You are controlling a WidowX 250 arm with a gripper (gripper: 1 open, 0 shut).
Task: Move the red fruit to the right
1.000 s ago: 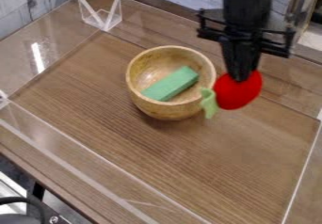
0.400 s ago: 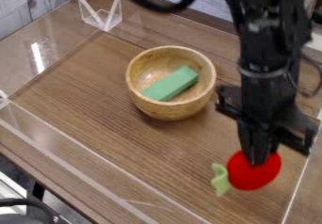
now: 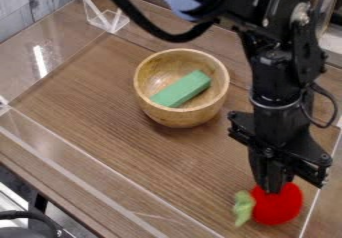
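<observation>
Red fruit down in the near right corner, gripper right on top of it.

The gripper point(image 3: 278, 187) points straight down onto the red fruit point(image 3: 277, 207), which sits on the wooden table point(image 3: 94, 132) close to the clear wall on the right and the front edge. Honestly can't tell how far the jaws are open or whether they're gripping it. The wooden bowl point(image 3: 181, 87) with the green block point(image 3: 181, 88) is well apart, with lots of bare tabletop to the left.
</observation>
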